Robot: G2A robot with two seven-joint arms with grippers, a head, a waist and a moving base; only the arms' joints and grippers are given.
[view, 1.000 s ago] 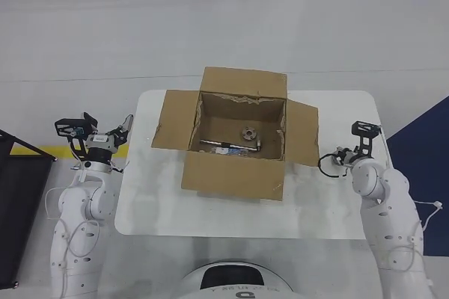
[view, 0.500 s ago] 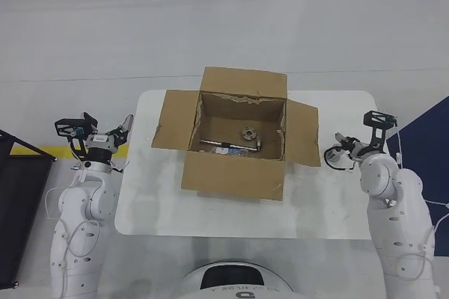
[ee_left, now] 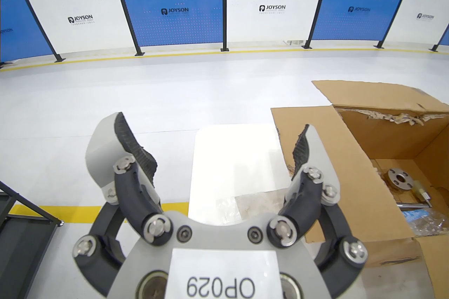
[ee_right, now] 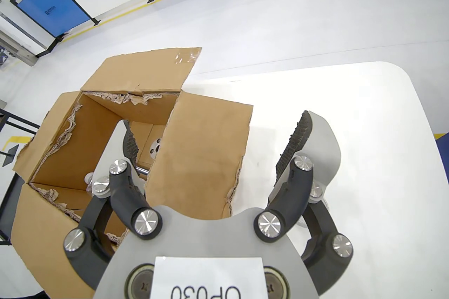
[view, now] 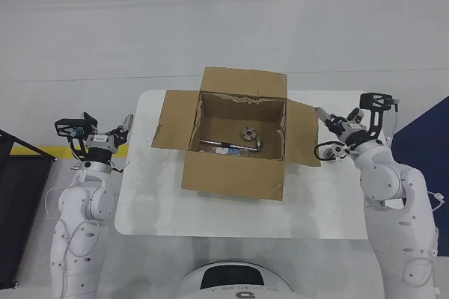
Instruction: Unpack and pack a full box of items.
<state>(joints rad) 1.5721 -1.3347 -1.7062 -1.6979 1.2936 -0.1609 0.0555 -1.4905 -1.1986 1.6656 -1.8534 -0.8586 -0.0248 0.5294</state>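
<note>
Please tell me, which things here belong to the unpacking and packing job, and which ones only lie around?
For the job: cardboard box; inside it, metal flange, metal rod and plastic bag; left gripper and right gripper, both open.

Only around: white table, black rack beside it, fence panels behind.

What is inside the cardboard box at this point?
A round metal flange, a metal rod and a clear plastic bag lie on the box floor. Anything beneath the bag is covered.

White table (view: 209, 217) w/ open cardboard box (view: 232, 178) sat on it.
</note>
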